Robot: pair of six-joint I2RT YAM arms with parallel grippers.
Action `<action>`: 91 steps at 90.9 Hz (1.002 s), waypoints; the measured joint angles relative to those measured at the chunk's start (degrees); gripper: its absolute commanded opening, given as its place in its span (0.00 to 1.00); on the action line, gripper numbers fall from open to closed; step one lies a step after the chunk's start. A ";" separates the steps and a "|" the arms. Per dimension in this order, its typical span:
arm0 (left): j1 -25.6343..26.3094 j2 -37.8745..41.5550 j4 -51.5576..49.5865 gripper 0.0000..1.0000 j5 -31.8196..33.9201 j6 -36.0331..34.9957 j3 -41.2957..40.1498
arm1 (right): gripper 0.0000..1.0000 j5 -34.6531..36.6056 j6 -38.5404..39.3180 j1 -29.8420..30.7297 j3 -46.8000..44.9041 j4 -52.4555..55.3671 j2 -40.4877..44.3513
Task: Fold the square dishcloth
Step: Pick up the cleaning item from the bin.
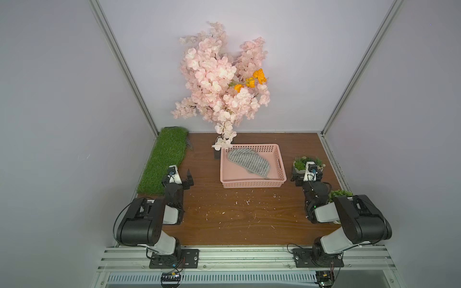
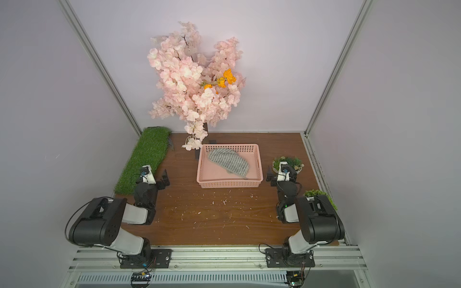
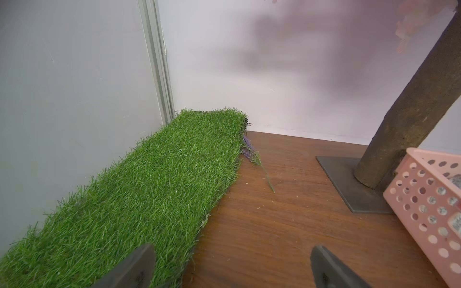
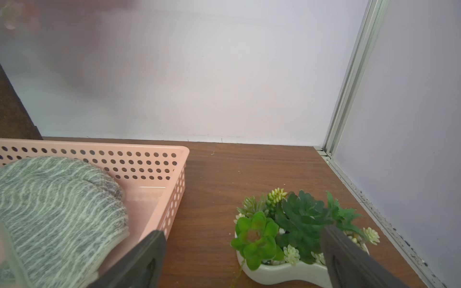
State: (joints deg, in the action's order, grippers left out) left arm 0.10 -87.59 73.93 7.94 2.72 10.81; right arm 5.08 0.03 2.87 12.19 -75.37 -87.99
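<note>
The square dishcloth (image 1: 249, 162) lies slantwise inside the pink basket (image 1: 252, 185), whose perforated walls ring it on every side. The basket sits in the middle of the surface (image 1: 237, 224). A blossom tree (image 1: 219, 82) rises behind it; its lowest sprays hang over the basket's far left corner, and its dark base plate (image 3: 354, 199) sits just beside that corner. Left of the basket lies a grass mat (image 1: 164, 159) with a lavender sprig (image 3: 252, 154) at its edge; right of it stands a succulent pot (image 4: 274, 274). Pale crumbs (image 1: 247, 201) dot the bare wood. The left jaws stand wide and empty over the mat's edge; the right jaws stand wide and empty by the pot
</note>
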 measured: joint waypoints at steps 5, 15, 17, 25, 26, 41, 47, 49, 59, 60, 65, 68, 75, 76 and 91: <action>0.00 0.00 0.00 1.00 0.00 0.00 0.00 | 0.99 0.00 0.00 0.00 0.00 0.00 0.00; 0.00 0.00 0.00 0.99 0.00 0.00 0.00 | 0.99 0.00 0.00 0.00 0.00 0.00 0.00; 0.00 0.00 0.00 0.99 0.00 0.00 0.00 | 0.99 0.00 0.00 0.00 0.00 0.00 0.00; 0.00 0.00 0.00 1.00 0.00 0.00 0.00 | 0.99 0.00 0.00 0.00 0.00 0.00 0.00; 0.00 0.00 0.00 1.00 0.00 0.00 0.00 | 0.99 0.00 0.00 0.00 0.00 0.00 0.00; 0.02 0.00 0.00 0.99 0.00 0.00 0.00 | 0.99 0.00 -0.02 0.00 0.00 0.00 0.00; 0.00 0.00 0.00 1.00 0.00 0.00 0.00 | 0.99 0.00 0.00 0.00 0.00 0.00 0.00; 0.00 0.00 0.00 0.99 0.00 0.00 0.00 | 0.99 0.00 0.00 0.00 0.00 0.00 0.00; 0.00 0.00 0.00 1.00 0.00 0.00 0.00 | 0.99 0.00 0.00 0.00 0.00 0.00 0.00; 0.00 0.00 0.00 1.00 0.00 -0.02 0.00 | 0.99 0.00 0.00 0.00 0.00 0.00 0.00; 0.02 0.00 0.00 1.00 0.02 0.00 0.00 | 0.99 -0.02 0.00 0.00 0.00 0.00 0.00; 0.02 0.00 0.00 0.99 0.00 0.00 0.00 | 0.99 -0.09 0.00 0.00 0.00 0.00 0.00; 0.02 0.00 0.00 0.99 0.00 0.00 0.00 | 0.99 -0.31 0.04 0.00 0.00 0.02 0.00; 0.00 0.00 0.00 0.99 0.00 0.00 0.00 | 0.99 -0.33 0.07 0.00 0.00 0.07 0.00; 0.00 0.00 0.00 0.99 0.02 0.02 0.00 | 0.99 -0.17 0.17 0.00 0.02 1.68 1.05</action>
State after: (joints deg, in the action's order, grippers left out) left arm 0.10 -87.59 73.93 7.97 2.74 10.81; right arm 4.91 0.21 2.87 12.21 -73.69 -86.94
